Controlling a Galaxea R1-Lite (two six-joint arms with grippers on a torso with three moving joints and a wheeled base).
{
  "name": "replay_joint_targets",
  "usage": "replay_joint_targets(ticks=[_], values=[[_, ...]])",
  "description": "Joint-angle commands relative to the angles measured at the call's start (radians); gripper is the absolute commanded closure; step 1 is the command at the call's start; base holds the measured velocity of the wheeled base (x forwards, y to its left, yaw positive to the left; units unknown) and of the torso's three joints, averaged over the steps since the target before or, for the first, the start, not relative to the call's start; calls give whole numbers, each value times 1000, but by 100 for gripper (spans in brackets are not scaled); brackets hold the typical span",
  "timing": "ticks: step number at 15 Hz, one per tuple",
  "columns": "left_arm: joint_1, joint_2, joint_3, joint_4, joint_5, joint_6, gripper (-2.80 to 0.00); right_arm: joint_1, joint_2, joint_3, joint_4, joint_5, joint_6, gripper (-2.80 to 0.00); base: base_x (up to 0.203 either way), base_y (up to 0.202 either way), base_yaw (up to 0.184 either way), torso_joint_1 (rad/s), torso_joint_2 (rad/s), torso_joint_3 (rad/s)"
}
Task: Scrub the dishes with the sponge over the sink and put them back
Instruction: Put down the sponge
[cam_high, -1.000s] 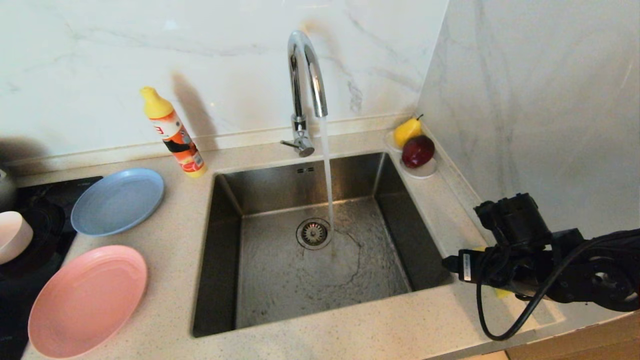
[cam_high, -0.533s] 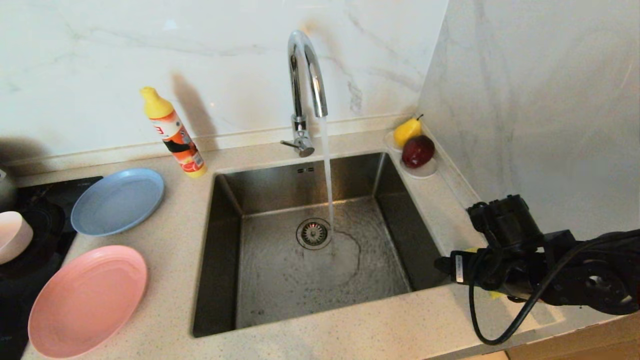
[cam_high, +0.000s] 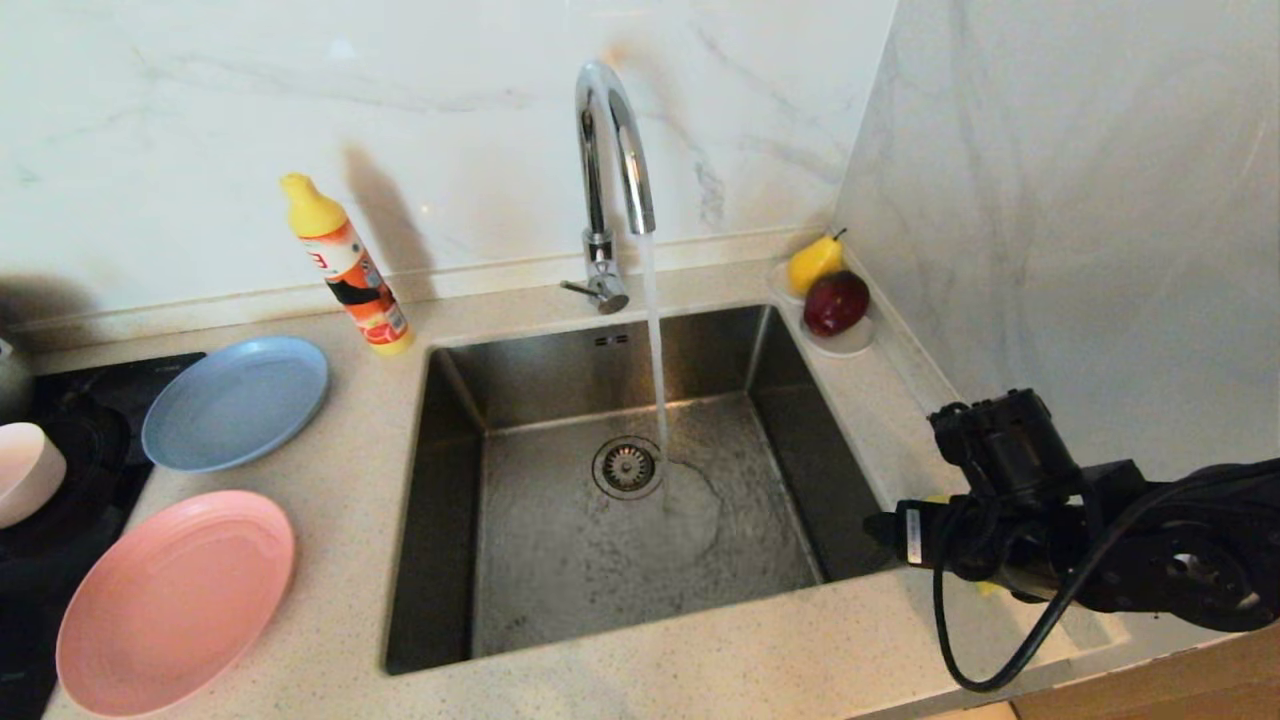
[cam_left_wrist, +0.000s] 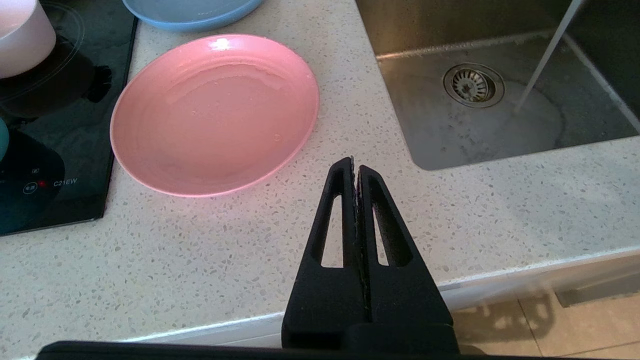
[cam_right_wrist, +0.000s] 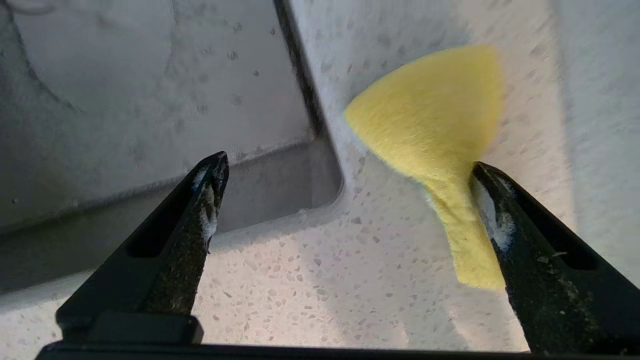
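Observation:
The yellow sponge (cam_right_wrist: 430, 115) lies on the counter right of the sink (cam_high: 450, 500), with only a yellow sliver (cam_high: 985, 588) showing under the arm in the head view. My right gripper (cam_right_wrist: 348, 164) hangs low over it, open wide, and the sponge rests against the inner side of one finger (cam_right_wrist: 500, 225). From the head it shows at the sink's front right corner (cam_high: 895, 528). Left of the sink sit the blue-grey plate (cam_high: 235, 402), pink plate (cam_high: 175, 600) and pale bowl (cam_high: 25, 470). My left gripper (cam_left_wrist: 355, 162) is shut and empty over the counter's front edge, near the pink plate (cam_left_wrist: 215, 115).
Water runs from the faucet (cam_high: 610, 150) into the sink beside the drain (cam_high: 627, 466). A detergent bottle (cam_high: 345, 265) stands at the back left. A saucer with a pear (cam_high: 815, 262) and a red fruit (cam_high: 836, 302) sits in the back right corner. A black cooktop (cam_left_wrist: 55, 165) lies far left.
My right gripper has drifted slightly left toward the sink's corner, still open. The left arm and the dishes have not moved.

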Motion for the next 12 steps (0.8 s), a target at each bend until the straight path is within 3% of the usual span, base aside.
replay_joint_targets(ticks=[1,7,12], values=[[1,2,2,0,0,0,0,1,-16,-8,2,-30,-9,-280,0,0,0,0,0,0],[0,2,2,0,0,0,0,10,-61,-24,0,-94,-39,-280,0,0,0,0,0,0],[1,2,2,0,0,0,0,46,-189,-11,-10,-111,-152,-280,0,0,0,0,0,0]])
